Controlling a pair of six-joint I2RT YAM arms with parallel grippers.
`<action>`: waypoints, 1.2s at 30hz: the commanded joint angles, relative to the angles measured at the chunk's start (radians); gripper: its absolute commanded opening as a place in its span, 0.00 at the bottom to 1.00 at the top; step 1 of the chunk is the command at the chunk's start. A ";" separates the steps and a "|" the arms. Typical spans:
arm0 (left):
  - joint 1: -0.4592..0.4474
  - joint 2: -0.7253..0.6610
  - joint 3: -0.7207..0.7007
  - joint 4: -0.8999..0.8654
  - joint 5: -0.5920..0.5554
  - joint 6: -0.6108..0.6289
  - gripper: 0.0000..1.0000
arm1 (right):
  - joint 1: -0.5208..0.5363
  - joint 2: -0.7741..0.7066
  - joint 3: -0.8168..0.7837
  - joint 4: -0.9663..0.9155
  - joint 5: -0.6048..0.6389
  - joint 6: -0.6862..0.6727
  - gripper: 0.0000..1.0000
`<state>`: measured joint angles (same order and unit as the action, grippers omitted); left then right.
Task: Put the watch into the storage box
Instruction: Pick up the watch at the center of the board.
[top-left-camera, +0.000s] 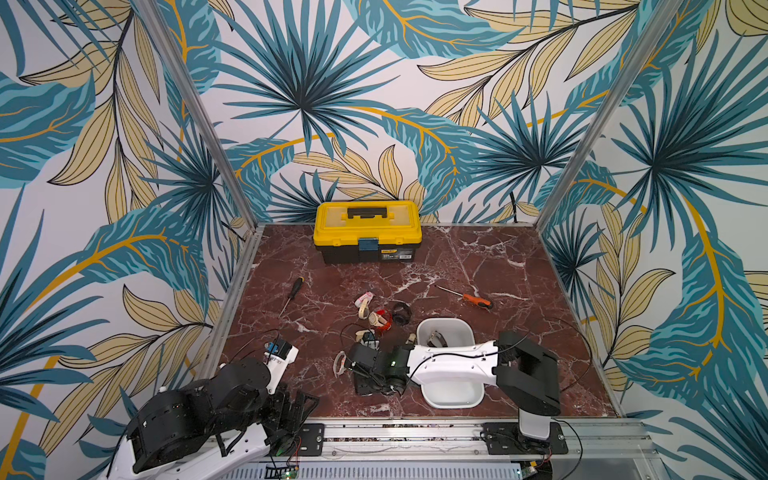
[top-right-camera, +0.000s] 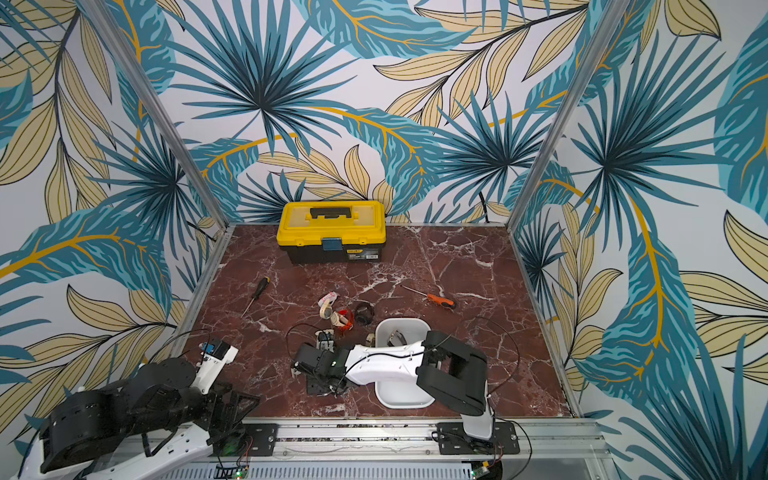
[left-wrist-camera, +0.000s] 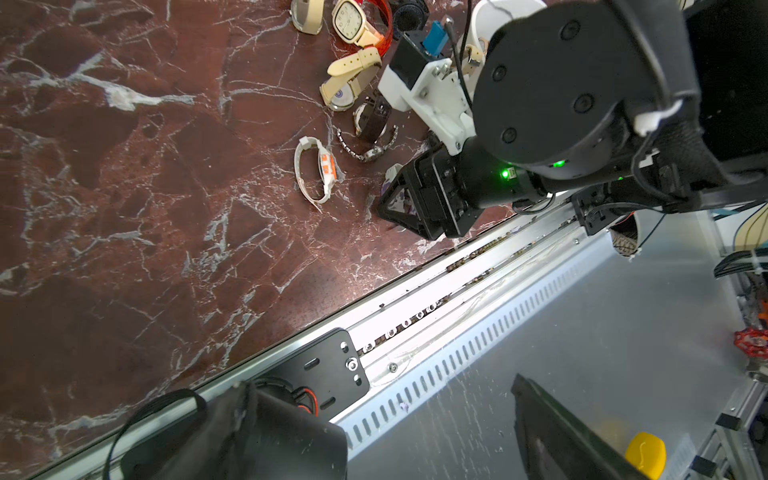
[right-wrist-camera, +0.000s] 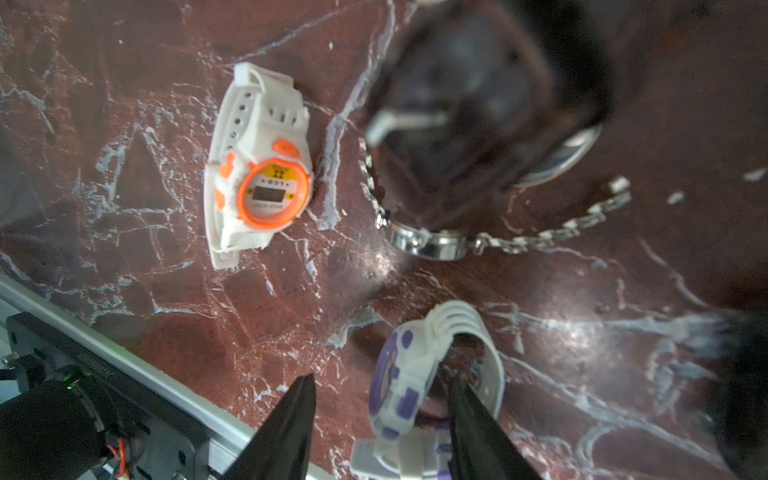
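right gripper (right-wrist-camera: 382, 376): half spread, straddling the purple-white watch (right-wrist-camera: 417, 355), no squeeze | right arm (top-left-camera: 453, 365): stretched low to the left across the storage box (top-left-camera: 453, 392)

Right arm (top-right-camera: 386, 365) spans the white storage box (top-right-camera: 405, 397).

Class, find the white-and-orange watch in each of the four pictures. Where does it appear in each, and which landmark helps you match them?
In a top view: white-and-orange watch, low, left of centre.
In a top view: same place, only a sliver showing.
Left wrist: next to the silver chain watch, lying apart from it.
Right wrist: in full view, orange bezel towards the camera.
Landmark: the right gripper, near it in all four.
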<state>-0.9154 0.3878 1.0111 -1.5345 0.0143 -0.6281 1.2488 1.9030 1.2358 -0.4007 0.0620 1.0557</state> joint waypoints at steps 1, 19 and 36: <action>0.004 -0.006 -0.016 -0.019 -0.026 0.053 1.00 | -0.003 0.021 0.024 -0.029 0.000 0.012 0.54; 0.004 0.004 -0.025 -0.009 -0.016 0.061 1.00 | -0.010 0.077 0.079 -0.096 0.006 -0.006 0.35; 0.004 0.040 -0.028 0.044 -0.018 0.066 1.00 | -0.014 0.003 0.082 -0.087 0.019 -0.048 0.12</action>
<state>-0.9154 0.4107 0.9928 -1.5322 0.0002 -0.5781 1.2358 1.9614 1.3140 -0.4690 0.0628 1.0306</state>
